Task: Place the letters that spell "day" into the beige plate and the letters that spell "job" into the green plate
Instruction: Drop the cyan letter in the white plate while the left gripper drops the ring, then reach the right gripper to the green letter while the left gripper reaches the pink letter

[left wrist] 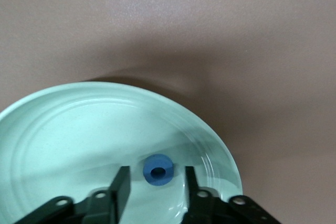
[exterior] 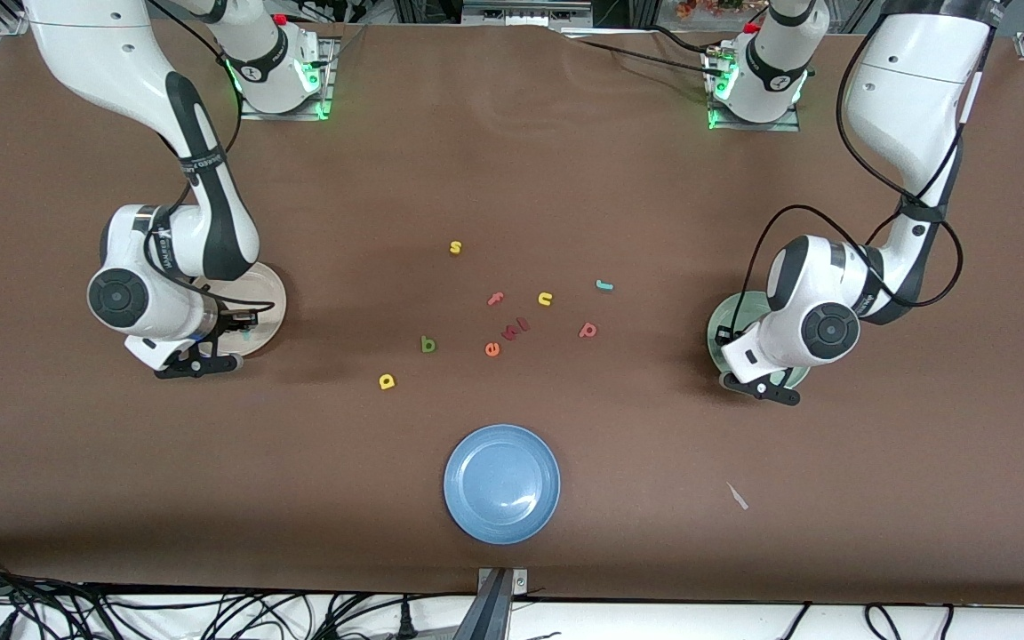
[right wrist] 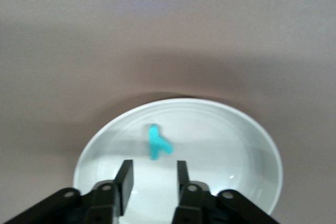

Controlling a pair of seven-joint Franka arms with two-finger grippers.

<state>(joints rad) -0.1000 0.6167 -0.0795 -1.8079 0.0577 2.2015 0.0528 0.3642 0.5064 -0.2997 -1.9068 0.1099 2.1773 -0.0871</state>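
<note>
The blue ring o lies in the green plate, free of the fingers of my open left gripper, which hovers low over it. The cyan y lies in the beige plate, just ahead of my open right gripper, which holds nothing. On the bare table between the beige plate and the green plate lie the yellow d, the green b, the teal j and the pinkish-red a.
Other letters are scattered mid-table: a yellow s, a pink f, a yellow n, an orange e and dark red ones. A blue plate sits nearest the front camera.
</note>
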